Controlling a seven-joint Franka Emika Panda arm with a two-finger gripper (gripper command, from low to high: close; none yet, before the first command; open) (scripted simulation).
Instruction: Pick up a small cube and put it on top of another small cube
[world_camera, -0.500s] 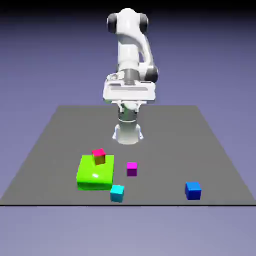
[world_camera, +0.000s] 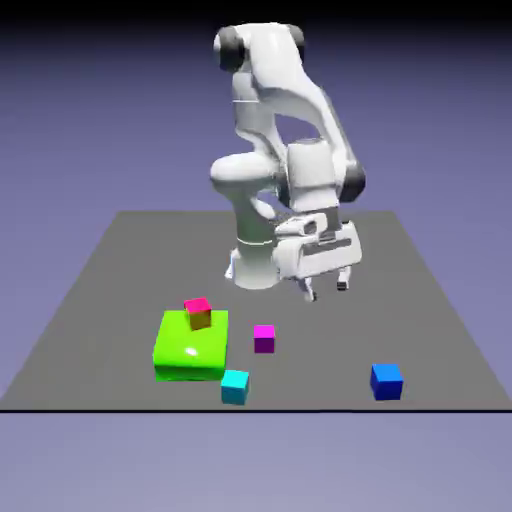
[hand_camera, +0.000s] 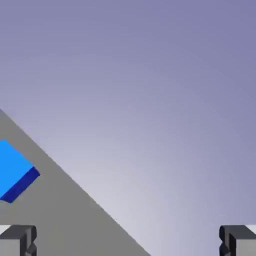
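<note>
Table (world_camera: 320, 370) unchanged; claw (world_camera: 328, 290) (open) shifted

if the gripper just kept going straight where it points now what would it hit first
Probably the bare table top, near its edge, or nothing at all: the gripper is tilted, and the hand view shows the blue cube off to one side. Depth is unclear.
</note>
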